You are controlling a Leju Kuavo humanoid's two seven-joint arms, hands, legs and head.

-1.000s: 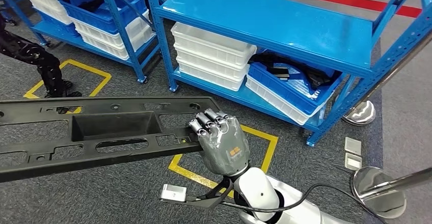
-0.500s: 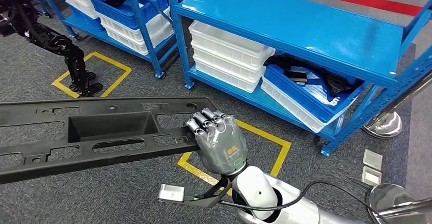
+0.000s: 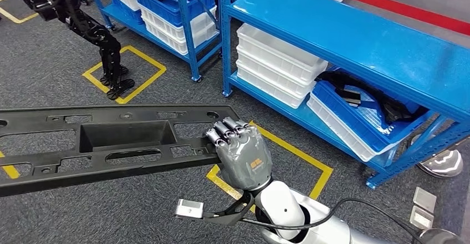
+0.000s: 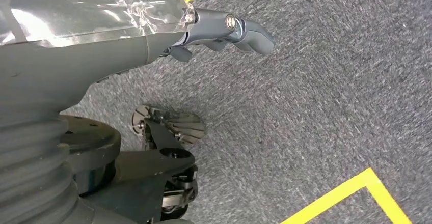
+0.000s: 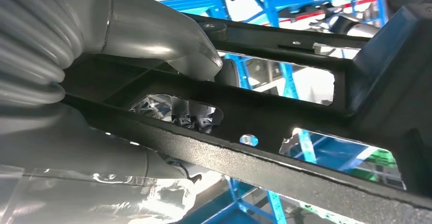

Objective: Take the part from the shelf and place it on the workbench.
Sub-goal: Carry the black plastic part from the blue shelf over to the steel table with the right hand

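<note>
The right hand (image 3: 242, 156) grips the long black part (image 3: 105, 144) at mid-left of the frame, over grey carpet (image 3: 138, 211) with yellow floor markings (image 3: 310, 161); blue shelves (image 3: 354, 39) fill the upper right. Left hand (image 4: 232, 28): fingers extended, empty.

Right hand (image 3: 241, 155): grey shell, orange logo on the back, jointed grey fingers (image 3: 224, 133). Glossy white forearm (image 3: 282, 208), black cable (image 3: 327, 213) looped alongside, small white box (image 3: 188, 208) on a black bracket. Left hand (image 4: 224, 28): grey thumb, screw at knuckle, clear film wrap, ribbed grey wrist cover (image 4: 30, 168).
</note>
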